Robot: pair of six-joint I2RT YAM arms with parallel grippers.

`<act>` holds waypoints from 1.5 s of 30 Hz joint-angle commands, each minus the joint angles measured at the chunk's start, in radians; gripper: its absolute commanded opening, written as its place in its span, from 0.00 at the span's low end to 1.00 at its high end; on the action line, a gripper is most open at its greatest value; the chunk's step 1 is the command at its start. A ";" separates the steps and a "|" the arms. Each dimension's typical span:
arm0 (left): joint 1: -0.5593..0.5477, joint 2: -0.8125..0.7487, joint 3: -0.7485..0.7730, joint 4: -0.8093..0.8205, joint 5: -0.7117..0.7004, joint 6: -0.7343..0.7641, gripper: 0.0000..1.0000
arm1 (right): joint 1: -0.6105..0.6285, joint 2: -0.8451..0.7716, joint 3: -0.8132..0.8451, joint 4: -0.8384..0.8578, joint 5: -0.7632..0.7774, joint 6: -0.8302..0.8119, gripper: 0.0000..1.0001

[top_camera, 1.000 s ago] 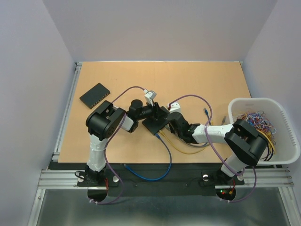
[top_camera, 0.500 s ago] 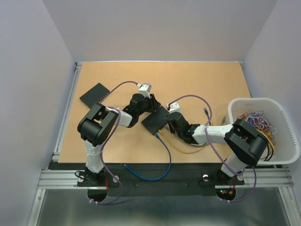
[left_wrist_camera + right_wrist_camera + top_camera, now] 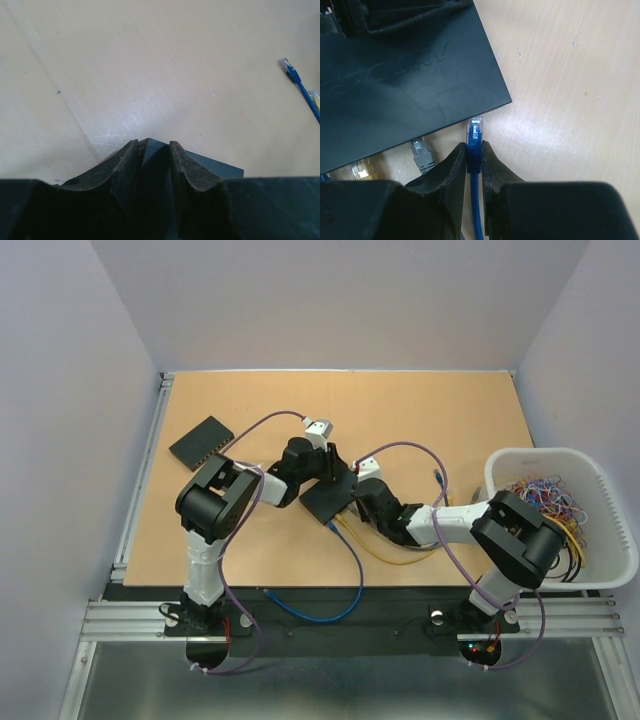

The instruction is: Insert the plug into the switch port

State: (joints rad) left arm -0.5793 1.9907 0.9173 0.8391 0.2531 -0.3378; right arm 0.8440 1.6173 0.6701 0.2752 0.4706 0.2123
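The black network switch (image 3: 328,496) lies mid-table. My left gripper (image 3: 153,150) is part open around its far corner; the switch (image 3: 220,170) shows dark between and beside the fingers. My right gripper (image 3: 474,150) is shut on the blue plug (image 3: 474,134), whose clear tip sits just at the switch's (image 3: 405,80) near edge by its right corner. A grey plug (image 3: 422,151) and a yellow plug (image 3: 359,170) sit along that same edge. The blue cable (image 3: 345,575) trails toward the front.
A second black switch (image 3: 202,442) lies at the far left. A white bin (image 3: 565,515) of coloured cables stands at the right. Another blue plug (image 3: 440,476) lies on the table, also seen in the left wrist view (image 3: 292,72). Yellow cables (image 3: 400,558) lie under my right arm.
My left gripper shifted and turned a little at the switch's far corner. The switch shifted slightly. The right arm barely moved.
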 commanded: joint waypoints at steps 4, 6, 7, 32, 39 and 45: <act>-0.022 0.007 -0.063 0.084 0.179 0.019 0.42 | -0.002 -0.013 -0.030 0.171 -0.026 -0.063 0.00; -0.031 -0.004 -0.083 0.083 0.196 0.019 0.42 | -0.003 -0.045 -0.056 0.222 -0.070 -0.088 0.00; -0.033 -0.004 -0.083 0.083 0.196 0.014 0.42 | -0.002 -0.045 -0.064 0.222 -0.085 -0.094 0.00; -0.165 -0.164 -0.330 0.015 0.066 -0.072 0.42 | 0.075 -0.128 -0.109 0.240 -0.448 -0.165 0.00; -0.179 -0.164 -0.330 0.015 0.063 -0.061 0.42 | 0.090 -0.142 -0.098 0.211 -0.440 -0.180 0.01; -0.195 -0.145 -0.325 0.014 0.054 -0.056 0.42 | 0.090 -0.191 -0.107 0.211 -0.457 -0.183 0.00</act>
State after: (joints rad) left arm -0.6735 1.8023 0.6128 0.9489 0.1303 -0.3561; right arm 0.9028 1.4761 0.5392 0.3115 0.1287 0.0280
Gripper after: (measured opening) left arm 0.426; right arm 0.206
